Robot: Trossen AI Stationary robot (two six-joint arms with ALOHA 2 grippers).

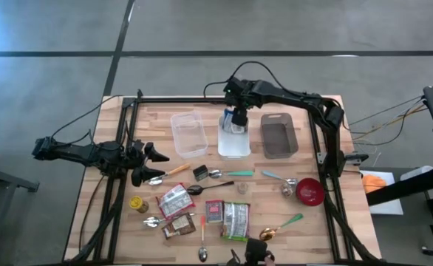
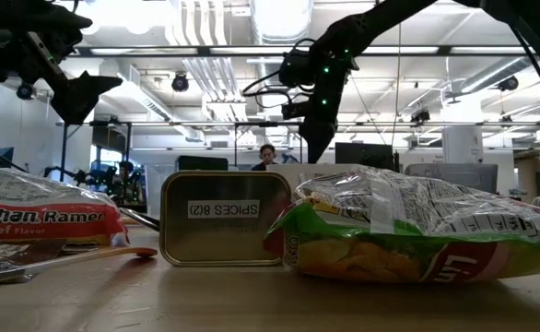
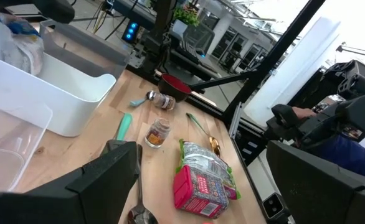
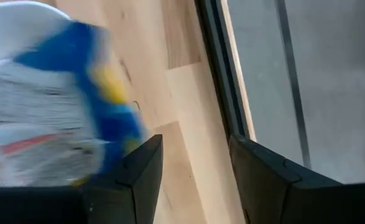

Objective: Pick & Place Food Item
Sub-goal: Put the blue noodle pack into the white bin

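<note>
Table (image 1: 275,185): your clutter of packets and spoons.
Right gripper (image 1: 238,118): reaches over white bin (image 1: 233,144), claw part open beside blue-and-white packet (image 4: 52,106).
Left gripper (image 1: 151,164): released, hovering.

Right gripper (image 1: 237,118) sits over the white bin (image 1: 233,144) at table 12 o'clock. Left gripper (image 1: 148,164) hovers at 9 o'clock, fingers spread.

Worktop (image 1: 312,236): pale wood planks, black frame; white bin (image 1: 234,144); clear bin (image 1: 188,133); smoke-grey bin (image 1: 278,137); packet (image 4: 52,124) beside the right hand (image 1: 239,117): white, blue and yellow (print blurred); red bowl (image 1: 309,191); teal-handled spoon (image 1: 231,174); green chip bag (image 2: 417,231), clear top; gold spice tin (image 2: 225,219); ramen pack (image 2: 40,221), red and white.
</note>
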